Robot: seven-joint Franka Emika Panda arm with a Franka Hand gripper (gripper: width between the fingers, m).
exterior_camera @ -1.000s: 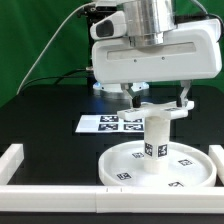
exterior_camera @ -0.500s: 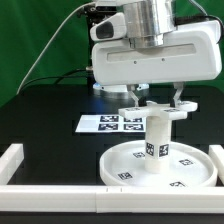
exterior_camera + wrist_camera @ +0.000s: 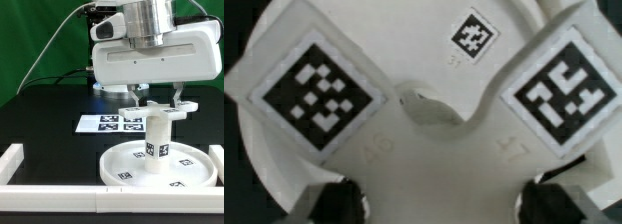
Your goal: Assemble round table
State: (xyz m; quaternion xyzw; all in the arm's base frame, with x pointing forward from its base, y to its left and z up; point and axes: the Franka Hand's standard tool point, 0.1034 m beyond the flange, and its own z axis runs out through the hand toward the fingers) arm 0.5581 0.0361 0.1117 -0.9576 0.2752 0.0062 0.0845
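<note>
The large round disc (image 3: 190, 168) lies flat on the black table at the exterior view's lower right. The short thick leg (image 3: 154, 142) stands upright at its centre. The cross-shaped foot (image 3: 160, 111) sits level on top of the leg. My gripper (image 3: 156, 101) comes straight down over the foot, one finger on each side of it, and is shut on it. In the wrist view the foot (image 3: 429, 105) and its square tags fill the picture. My gripper (image 3: 446, 200) has its dark pads (image 3: 340, 200) against the foot's two sides. The leg is hidden there.
The marker board (image 3: 100, 123) lies flat just behind the disc toward the exterior view's left. A white border rail (image 3: 22, 160) runs along the left side and the front edge of the table. The arm's white body hangs above the parts.
Between one second and half a second ago the fingers closed in on the foot. Since then nothing has visibly moved.
</note>
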